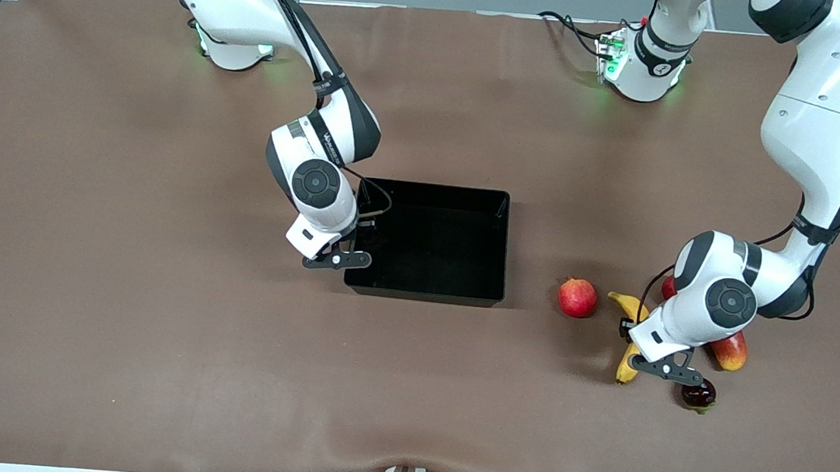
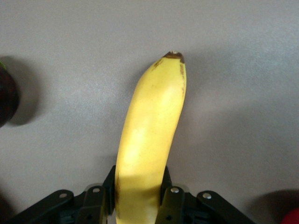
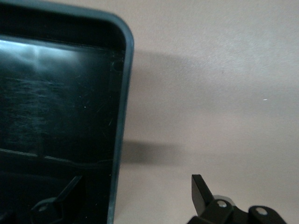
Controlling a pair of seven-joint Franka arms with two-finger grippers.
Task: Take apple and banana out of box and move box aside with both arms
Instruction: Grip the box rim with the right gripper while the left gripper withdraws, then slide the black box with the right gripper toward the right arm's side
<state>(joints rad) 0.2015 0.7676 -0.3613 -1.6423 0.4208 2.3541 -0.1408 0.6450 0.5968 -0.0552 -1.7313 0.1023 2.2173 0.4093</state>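
Where pinched, yellow brown-tipped banana (image 2: 149,140)

Black band on the right arm's wrist (image 1: 328,139): white lettering, probably a maker's name, too small to make out. Black band on the left arm's base joint (image 1: 661,43): white marks, likewise unreadable. No other text, labels or numbers.

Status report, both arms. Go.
Left gripper down on the banana, fingers either side of it, not yet released. Right gripper open, straddling the black box wall. Box holds nothing. Apple untouched on the table.
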